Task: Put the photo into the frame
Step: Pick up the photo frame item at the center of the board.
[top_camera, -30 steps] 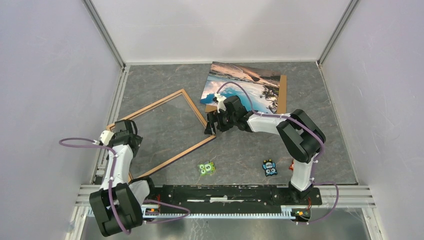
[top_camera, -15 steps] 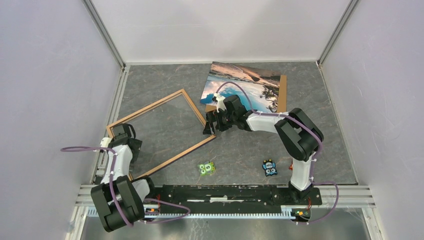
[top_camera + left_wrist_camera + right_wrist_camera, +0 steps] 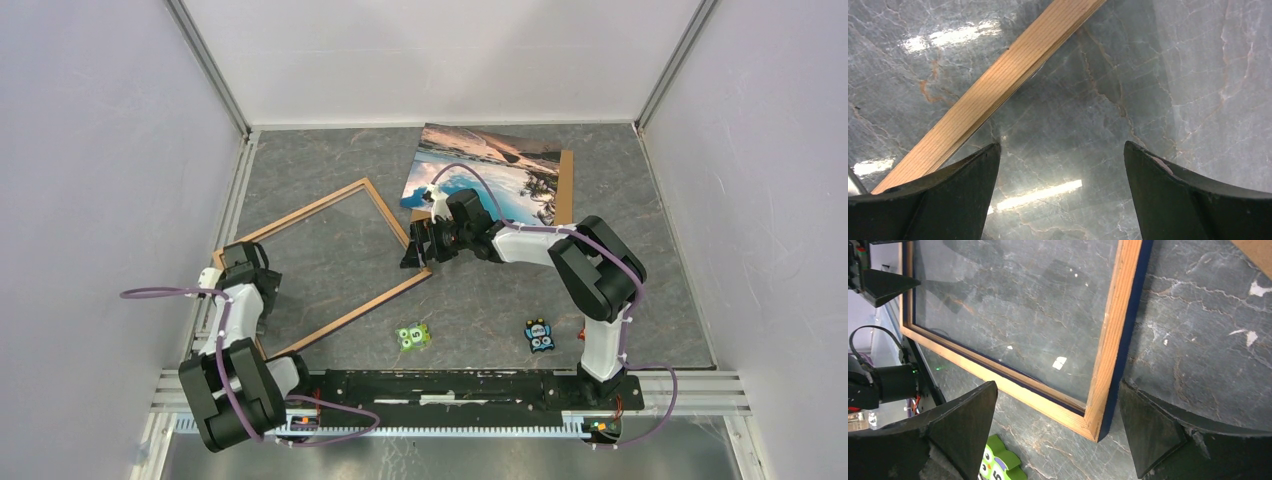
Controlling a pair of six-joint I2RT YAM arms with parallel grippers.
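The right wrist view shows the dark blue outer edge of the frame (image 3: 1120,330); from above it also shows along the front rail. One corner of the frame lies between the wide-spread fingers of the right gripper (image 3: 1058,385), which grips nothing. Whether a finger touches the rail cannot be told.

The left wrist view shows the left gripper (image 3: 1060,147) just as wide open and empty over the worktop (image 3: 1088,100), with a wooden rail slanting close past one finger.

The photo (image 3: 490,175) lies picture-up beyond the right gripper — on a brown board (image 3: 566,190).
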